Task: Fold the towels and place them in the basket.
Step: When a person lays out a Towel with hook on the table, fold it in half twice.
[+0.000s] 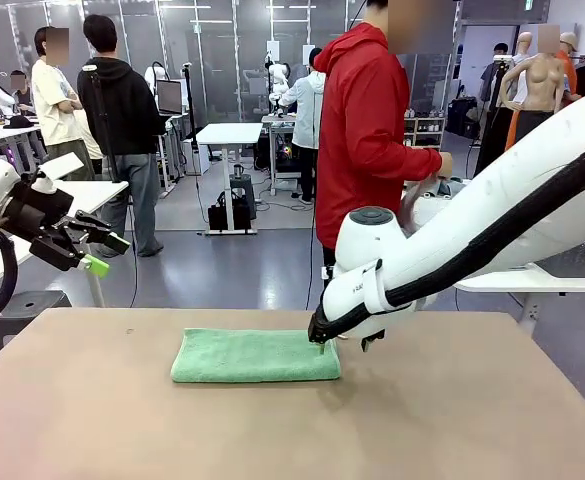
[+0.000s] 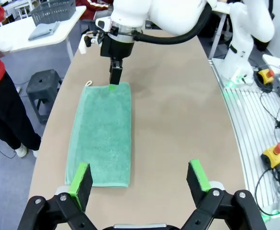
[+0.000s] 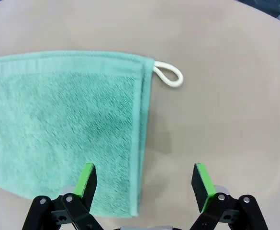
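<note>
1. My right tool (image 3: 147,179) gapes wide, empty, pointing down at the mint green towel (image 3: 68,120)'s short edge.
2. That arm reaches in low from the right.
3. My left tool (image 2: 140,179) is open too, gripping nothing, raised at the bench (image 1: 122,420)'s left end.
4. The towel lies folded flat mid-bench, white loop (image 3: 171,76) at its corner.
5. The basket (image 2: 53,10) sits on a white side table (image 2: 15,40), with the blue-grey towel (image 2: 44,29) just beside it.

The mint green towel (image 3: 63,120) is fuzzy, matt terry cloth with a flatter woven hem. At its corner is a smooth white cord loop (image 3: 168,75). The surface (image 3: 235,120) under the towel is tan and matt (faintly felt-like, no shine). Over the towel's edge, the right tool (image 3: 147,179) is matt black with green pads (image 3: 87,178).
</note>
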Action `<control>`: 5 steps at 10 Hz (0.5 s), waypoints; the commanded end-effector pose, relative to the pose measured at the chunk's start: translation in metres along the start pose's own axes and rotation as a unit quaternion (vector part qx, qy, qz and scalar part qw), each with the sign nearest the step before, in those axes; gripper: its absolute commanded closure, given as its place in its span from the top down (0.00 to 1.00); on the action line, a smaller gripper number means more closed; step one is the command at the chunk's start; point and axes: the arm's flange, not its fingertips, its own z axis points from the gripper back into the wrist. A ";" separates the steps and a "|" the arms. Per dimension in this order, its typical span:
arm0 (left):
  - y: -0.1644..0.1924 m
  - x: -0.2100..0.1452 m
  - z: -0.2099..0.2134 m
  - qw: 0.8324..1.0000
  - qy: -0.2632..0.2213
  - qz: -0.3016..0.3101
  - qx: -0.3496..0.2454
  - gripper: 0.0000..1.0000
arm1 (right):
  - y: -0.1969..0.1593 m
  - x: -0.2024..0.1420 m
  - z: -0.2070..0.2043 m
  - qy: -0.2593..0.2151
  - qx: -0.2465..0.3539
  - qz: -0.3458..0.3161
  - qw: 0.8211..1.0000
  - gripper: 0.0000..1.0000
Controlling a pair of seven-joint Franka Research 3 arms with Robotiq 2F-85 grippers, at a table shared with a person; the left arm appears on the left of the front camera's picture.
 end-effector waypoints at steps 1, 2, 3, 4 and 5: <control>-0.002 0.002 0.001 1.000 -0.001 -0.003 0.001 1.00 | 0.020 0.010 -0.012 -0.010 -0.031 -0.032 0.999 1.00; -0.002 0.002 0.001 1.000 -0.001 -0.003 0.001 1.00 | 0.020 0.016 -0.018 -0.011 -0.037 -0.039 0.998 1.00; -0.002 0.002 0.001 1.000 -0.001 -0.003 0.001 1.00 | 0.019 0.021 -0.024 -0.013 -0.036 -0.051 0.998 1.00; -0.002 0.002 0.001 1.000 -0.001 -0.003 0.001 1.00 | 0.020 0.022 -0.026 -0.011 -0.032 -0.060 0.998 1.00; -0.002 0.002 0.001 1.000 -0.001 -0.003 0.001 1.00 | 0.020 0.022 -0.028 -0.007 -0.027 -0.060 0.998 1.00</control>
